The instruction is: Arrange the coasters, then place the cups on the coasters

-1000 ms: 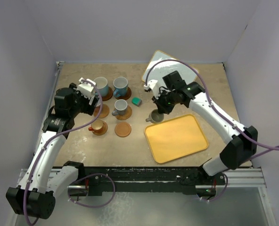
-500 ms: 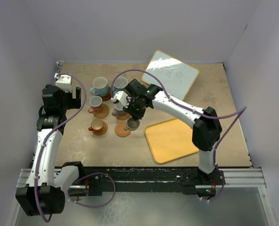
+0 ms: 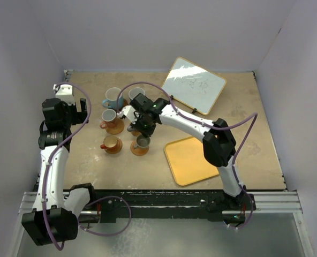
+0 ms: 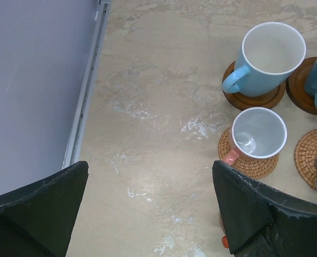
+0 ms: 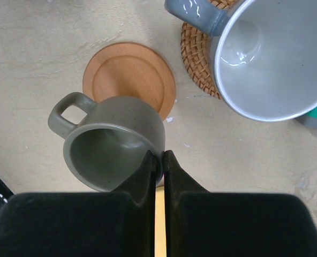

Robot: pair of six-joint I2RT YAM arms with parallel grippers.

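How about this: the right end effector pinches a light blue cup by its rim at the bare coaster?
Not quite. In the right wrist view the cup in the right end effector is grey-green, not light blue; the rim grip and bare coaster hold.

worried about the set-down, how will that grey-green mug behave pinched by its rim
Probably stiff and fairly heavy for its size: the grey-green mug looks like thick glazed ceramic. The right gripper pinches only one spot on the rim, so it may swing or slip on the glaze. Its handle juts to one side, so it might tilt when released.
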